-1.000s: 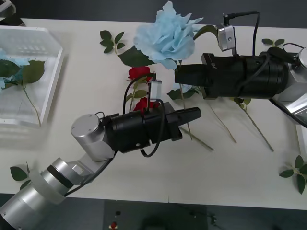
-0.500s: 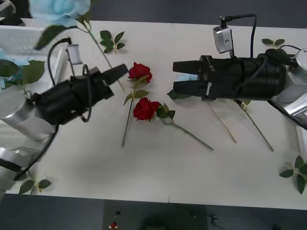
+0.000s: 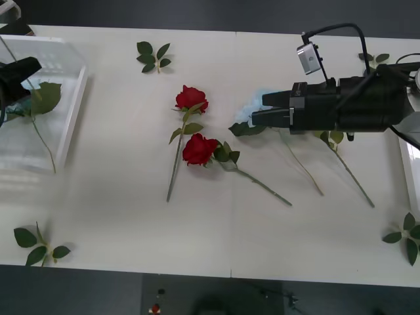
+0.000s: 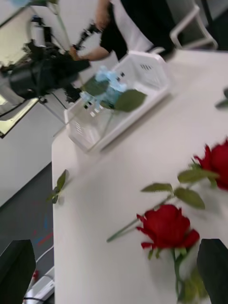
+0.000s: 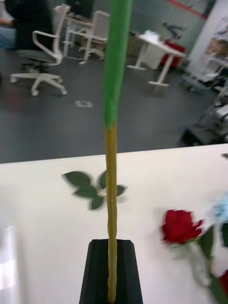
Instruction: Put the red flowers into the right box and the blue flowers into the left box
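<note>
My left gripper (image 3: 27, 67) is at the far left above the left box (image 3: 65, 125), shut on the thin stem (image 5: 111, 190) of a blue flower whose head is out of view. A second blue flower (image 4: 105, 89) with broad leaves lies inside that box. Two red flowers (image 3: 191, 97) (image 3: 199, 149) lie mid-table on long stems. My right gripper (image 3: 260, 109) stands open just right of them, over a pale blue flower (image 3: 251, 105) lying on the table. The right box (image 3: 411, 172) shows as a thin white edge at the far right.
Green leaf sprigs lie at the back (image 3: 153, 55), at the front left (image 3: 38, 244), at the front right (image 3: 405, 237) and at the back right (image 3: 373, 58). Two bare stems (image 3: 303, 168) run out from under the right arm.
My left gripper swung from the table's middle to the far left over the left box, carrying the blue flower. The right gripper drew back a little to the right.
</note>
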You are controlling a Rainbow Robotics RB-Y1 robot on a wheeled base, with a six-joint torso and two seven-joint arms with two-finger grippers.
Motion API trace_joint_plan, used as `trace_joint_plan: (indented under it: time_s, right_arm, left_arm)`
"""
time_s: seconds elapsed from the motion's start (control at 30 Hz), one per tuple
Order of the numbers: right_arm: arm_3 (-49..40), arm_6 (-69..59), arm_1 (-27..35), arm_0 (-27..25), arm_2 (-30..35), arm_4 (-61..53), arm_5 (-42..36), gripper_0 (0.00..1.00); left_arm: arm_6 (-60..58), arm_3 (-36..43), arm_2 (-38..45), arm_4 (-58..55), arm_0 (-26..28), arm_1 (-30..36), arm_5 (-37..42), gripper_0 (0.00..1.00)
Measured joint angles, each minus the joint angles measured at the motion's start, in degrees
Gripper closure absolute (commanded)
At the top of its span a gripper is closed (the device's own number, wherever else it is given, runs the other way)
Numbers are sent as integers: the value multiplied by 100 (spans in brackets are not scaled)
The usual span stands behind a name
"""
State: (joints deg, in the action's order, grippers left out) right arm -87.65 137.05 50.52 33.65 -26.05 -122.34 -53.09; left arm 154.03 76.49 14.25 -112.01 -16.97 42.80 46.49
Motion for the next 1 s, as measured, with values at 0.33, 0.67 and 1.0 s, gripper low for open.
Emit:
trace_joint_plan:
  time_s: [0.33, 0.67, 1.0]
  right_arm:
    - [1, -2143, 1158, 834, -1932, 513, 1362, 0]
    - [851, -3174, 634, 1629, -3089, 1780, 1947, 0]
    - [1208, -3782, 607, 1778, -2951, 2039, 1707, 0]
  left_arm:
    - [-458, -825, 1271, 1455, 1, 101, 99, 100]
    - [-458, -874, 1680, 1567, 458, 171, 107, 100]
    - [-458, -874, 1681, 1567, 711, 337, 112, 13]
